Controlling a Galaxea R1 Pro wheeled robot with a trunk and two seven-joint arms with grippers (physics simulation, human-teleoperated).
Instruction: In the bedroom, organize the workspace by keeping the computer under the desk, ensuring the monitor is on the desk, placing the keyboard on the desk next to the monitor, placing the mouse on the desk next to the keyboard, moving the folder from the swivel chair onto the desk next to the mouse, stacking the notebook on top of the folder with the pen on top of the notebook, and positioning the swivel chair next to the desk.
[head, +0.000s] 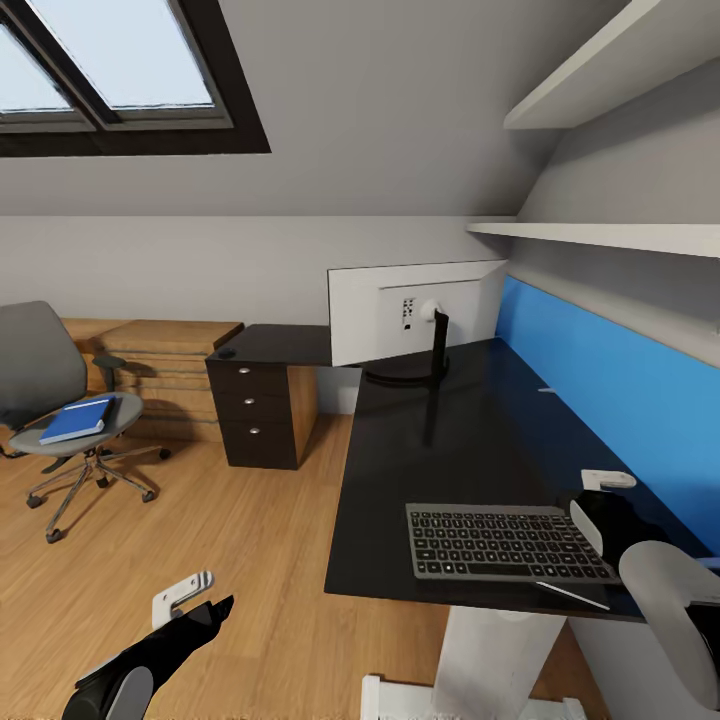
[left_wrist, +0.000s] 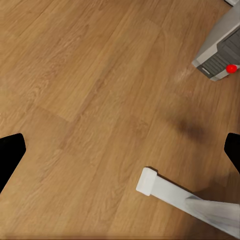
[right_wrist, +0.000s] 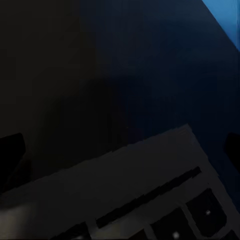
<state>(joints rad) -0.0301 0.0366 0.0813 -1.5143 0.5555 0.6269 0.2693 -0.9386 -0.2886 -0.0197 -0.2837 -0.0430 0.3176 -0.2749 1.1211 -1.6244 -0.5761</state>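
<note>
Right claw (head: 598, 500) hangs just over the far-right corner of the keyboard (head: 505, 543), jaws apart with nothing between them, and in the right wrist view the keyboard's pale frame (right_wrist: 150, 170) sits close below on the black bench (head: 450, 430). The keyboard lies flat near the bench's front edge, well apart from the monitor (head: 415, 312) at the back, so the job in hand looks like shifting it up beside that screen. Best bet, I'd say: take the thin frame at the short edge, keep the board level, and slide rather than lift so it doesn't tip. Mind the pen (head: 572, 595), lying just beside the keyboard's front edge near the lip of the bench; a careless drag could knock it to the floor. The right forearm reaches in from the lower right, wrist bent down toward the keys. Left claw (head: 195, 600) also spread apart and empty, hanging low over the wood floor (head: 220, 520). Folder (head: 77, 419) waits on the swivel chair (head: 60, 400).
</note>
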